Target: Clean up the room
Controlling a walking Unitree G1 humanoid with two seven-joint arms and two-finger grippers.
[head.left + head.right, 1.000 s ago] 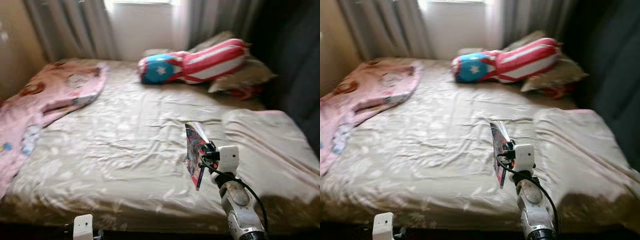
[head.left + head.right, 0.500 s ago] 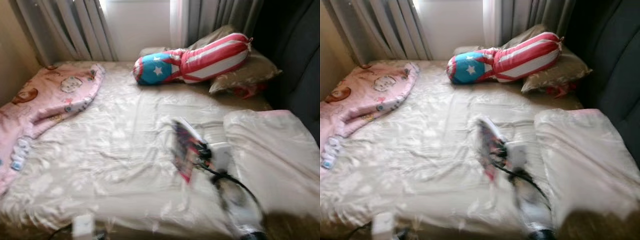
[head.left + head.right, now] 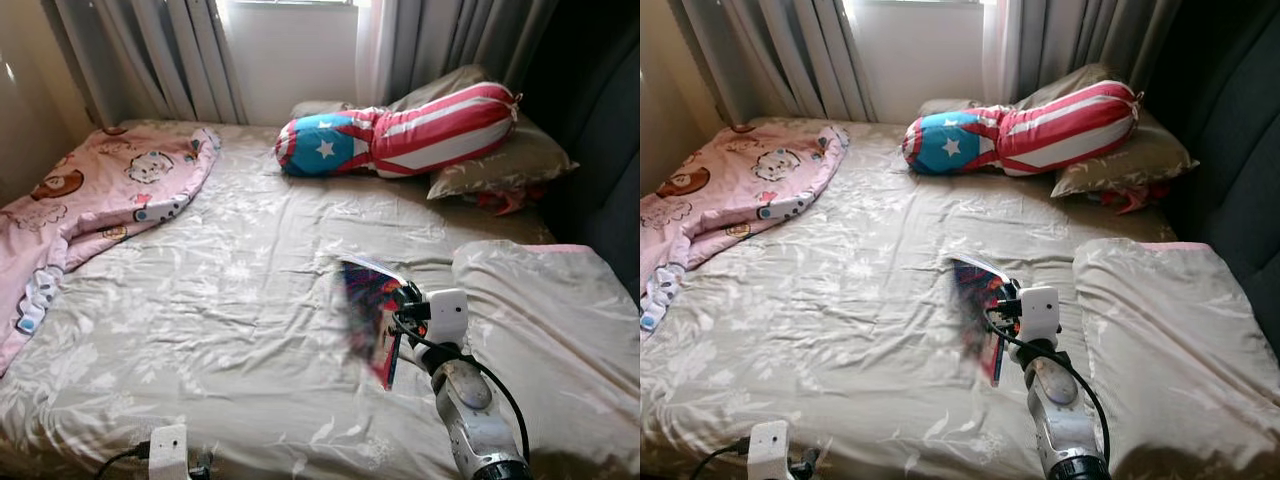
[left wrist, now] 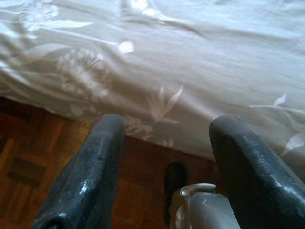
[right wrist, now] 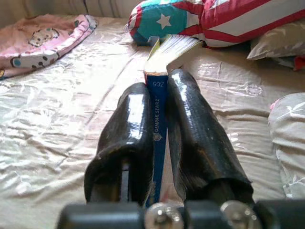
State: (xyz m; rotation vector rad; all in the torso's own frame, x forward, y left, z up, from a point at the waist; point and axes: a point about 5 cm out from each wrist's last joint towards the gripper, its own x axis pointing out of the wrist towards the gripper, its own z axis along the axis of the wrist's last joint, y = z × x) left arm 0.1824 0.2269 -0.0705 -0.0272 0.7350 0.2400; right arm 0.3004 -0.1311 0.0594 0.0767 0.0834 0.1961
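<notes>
My right gripper [image 3: 404, 318] is shut on a colourful magazine [image 3: 368, 318], held upright by its blue spine [image 5: 158, 119] above the beige floral bed sheet [image 3: 230, 300]. The magazine's pages fan out past the fingers [image 5: 193, 129]. My left gripper [image 4: 167, 157] hangs open with nothing between its fingers, low by the bed's front edge over the wooden floor [image 4: 33, 157]. Its wrist [image 3: 168, 452] shows at the bottom of the left eye view.
A pink cartoon blanket [image 3: 90, 200] lies along the bed's left side. At the head are a red, white and blue bolster [image 3: 400, 132] and beige pillows [image 3: 500, 160]. A folded beige cover [image 3: 545, 320] lies on the right. Grey curtains [image 3: 180, 55] hang behind.
The whole picture has shifted, so the camera has moved and is steadier now. The magazine stays held in my right gripper in much the same pose.
</notes>
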